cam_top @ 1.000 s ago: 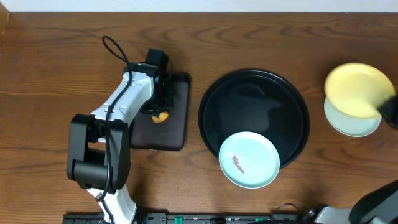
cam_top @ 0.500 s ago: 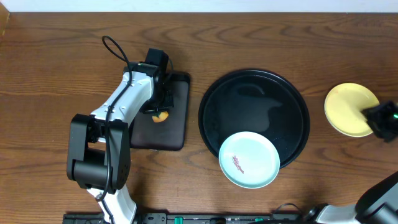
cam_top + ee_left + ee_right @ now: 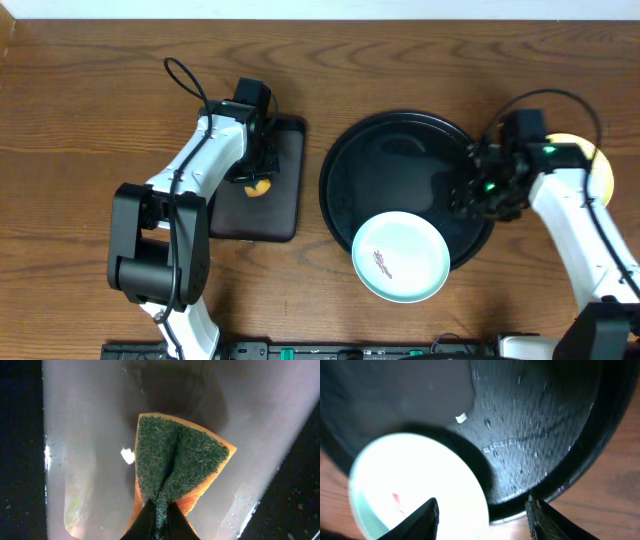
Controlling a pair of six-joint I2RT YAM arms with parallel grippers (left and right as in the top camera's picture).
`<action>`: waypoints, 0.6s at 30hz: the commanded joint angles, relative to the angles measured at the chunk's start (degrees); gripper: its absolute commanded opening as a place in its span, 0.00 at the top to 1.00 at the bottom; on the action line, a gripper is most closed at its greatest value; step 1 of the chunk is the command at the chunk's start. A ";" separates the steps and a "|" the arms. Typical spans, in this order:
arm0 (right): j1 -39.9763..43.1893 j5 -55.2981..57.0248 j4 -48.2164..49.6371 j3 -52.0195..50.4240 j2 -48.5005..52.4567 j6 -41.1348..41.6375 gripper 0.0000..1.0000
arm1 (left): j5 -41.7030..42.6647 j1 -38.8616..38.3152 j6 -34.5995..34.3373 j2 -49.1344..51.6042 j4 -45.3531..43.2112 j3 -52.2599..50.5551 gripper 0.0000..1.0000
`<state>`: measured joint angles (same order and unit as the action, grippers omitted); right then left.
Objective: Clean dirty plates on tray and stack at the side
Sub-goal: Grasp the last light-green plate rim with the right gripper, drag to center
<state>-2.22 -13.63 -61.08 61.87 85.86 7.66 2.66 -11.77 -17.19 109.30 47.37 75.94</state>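
Up close, the left gripper [image 3: 157, 516] is pinching a sponge [image 3: 175, 465]. Its dark tips are closed on a crease in the green scouring face, and the orange body shows along the edges. Only the left wrist view shows that green side. From overhead the sponge is no more than an orange spot under the gripper, above the rectangular black tray [image 3: 285, 215].

The right gripper [image 3: 482, 519] has its fingers [image 3: 422, 520] spread wide, with nothing between them. Just beyond them lies the turquoise plate [image 3: 415, 480], blurred and bearing a small red smear [image 3: 396, 497]. Past the plate is the glossy floor of the round black tray [image 3: 535, 435], speckled with glints and carrying a white fleck [image 3: 461, 418]; neither shows from above.

The overhead view places that gripper over the right part of the round tray, up and to the right of the plate. The plate lies across the tray's near rim, partly over the wooden table [image 3: 80, 90]. A pale yellow plate [image 3: 600, 172] peeks out behind the right arm, on the table to the right of the tray.
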 commanded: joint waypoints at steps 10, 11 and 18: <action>-6.71 0.31 9.99 -19.65 0.79 7.98 0.58 | -0.24 0.24 -0.70 -0.31 0.07 0.39 0.92; -6.71 0.26 11.19 -20.61 0.79 8.70 0.66 | -0.24 0.24 -0.70 -0.31 0.07 0.39 0.92; -6.40 0.04 18.95 -19.74 0.72 9.11 0.99 | -0.24 0.24 -0.70 -0.31 0.09 0.39 0.92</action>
<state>-8.56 -15.22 -44.29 41.28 86.02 15.73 2.68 -11.77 -17.39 109.30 47.35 75.94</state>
